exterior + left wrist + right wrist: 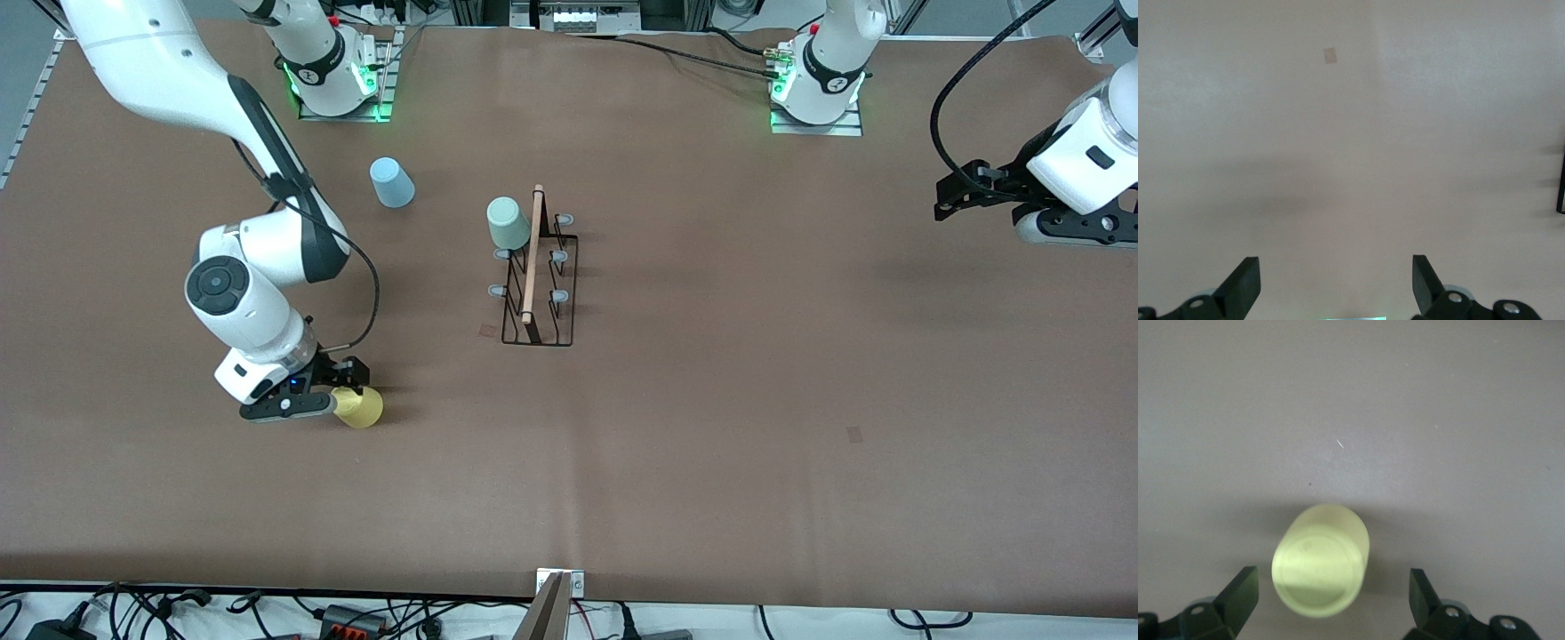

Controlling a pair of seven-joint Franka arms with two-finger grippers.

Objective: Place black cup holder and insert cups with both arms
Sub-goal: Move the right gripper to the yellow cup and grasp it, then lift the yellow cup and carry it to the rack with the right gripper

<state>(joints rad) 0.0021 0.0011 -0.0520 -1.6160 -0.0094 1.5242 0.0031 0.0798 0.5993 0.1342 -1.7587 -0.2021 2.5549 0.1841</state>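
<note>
The rack (pixel 538 271) stands mid-bench, its wooden rod (pixel 532 256) running near to far. A mint cup (pixel 508 222) sits on a far peg on the side toward the right arm's end. The blue cup (pixel 391 182) stands upside down nearer the right arm's base. The right gripper (pixel 1331 600), jaws apart, nears the inverted yellow cup (pixel 358 406) from above. The left gripper (pixel 1336 287) waits, jaws apart, over bare bench (pixel 756 400).

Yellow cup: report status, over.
Right gripper open, nearing yellow cup, not gripped. Left gripper open, waiting over bare table. Rack holds mint cup. Path clear.
</note>
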